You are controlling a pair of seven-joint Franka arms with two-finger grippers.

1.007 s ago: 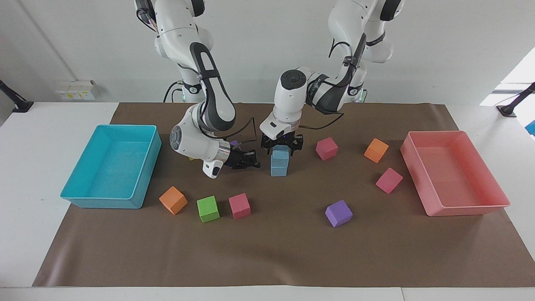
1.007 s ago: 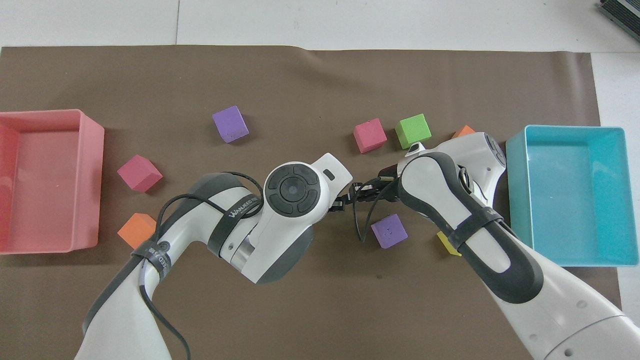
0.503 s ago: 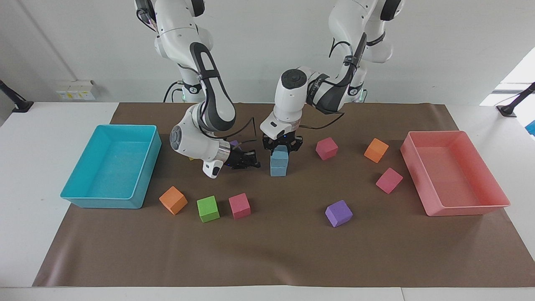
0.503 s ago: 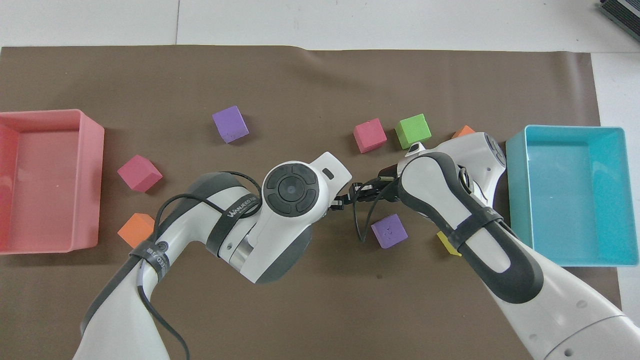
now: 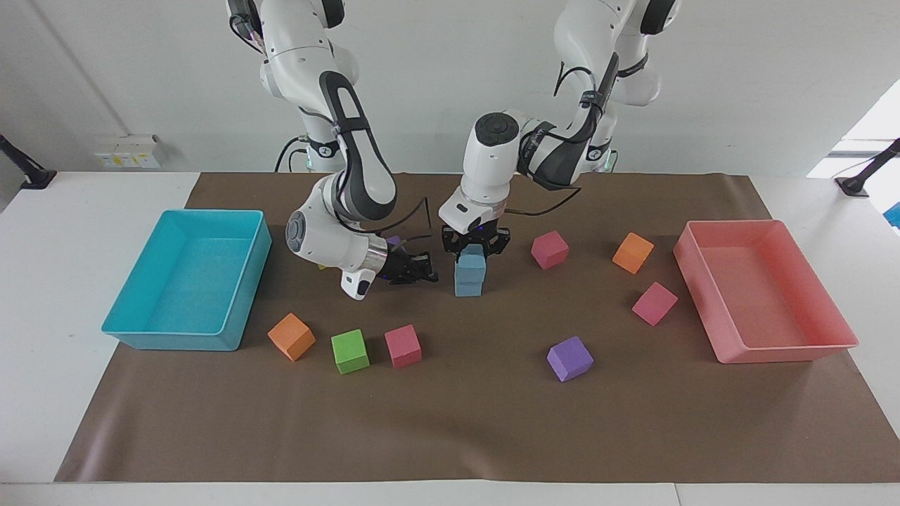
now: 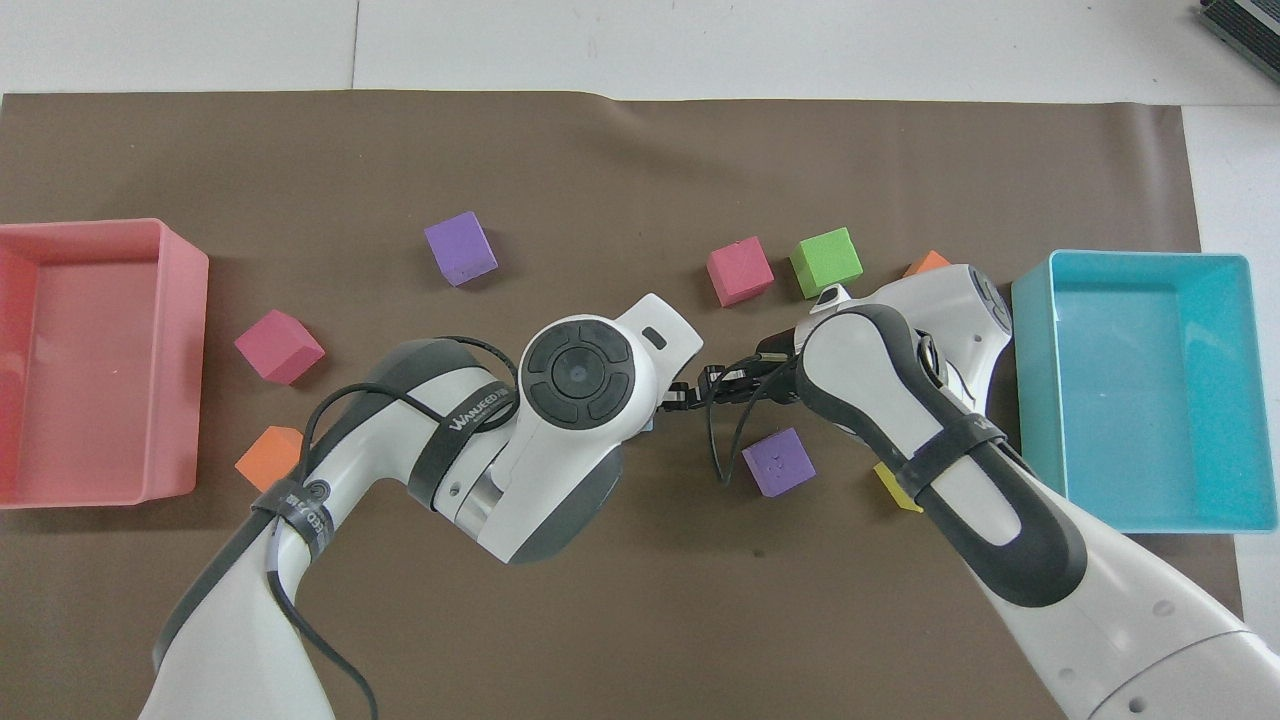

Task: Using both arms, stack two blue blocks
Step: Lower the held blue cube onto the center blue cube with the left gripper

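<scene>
Two sky-blue blocks stand stacked at the middle of the brown mat, the upper blue block [image 5: 471, 264] resting on the lower blue block [image 5: 469, 287]. My left gripper [image 5: 474, 247] points straight down over the stack and is shut on the top of the upper block. Beside the stack, toward the right arm's end of the table, my right gripper [image 5: 422, 271] lies low and tilted, shut with nothing in it, its tips a little apart from the blocks. In the overhead view the left arm's wrist [image 6: 580, 370] hides the stack.
A turquoise tray [image 5: 172, 341] and a pink tray [image 5: 780, 349] stand at the mat's two ends. Orange [image 5: 291, 336], green [image 5: 350, 351], pink [image 5: 403, 346] and purple [image 5: 569, 358] cubes lie farther from the robots. Another purple cube [image 6: 778, 462] lies beside the right arm.
The left gripper's fingers have closed from wide open onto the upper blue block. The stack stays in place and the right arm has not moved.
</scene>
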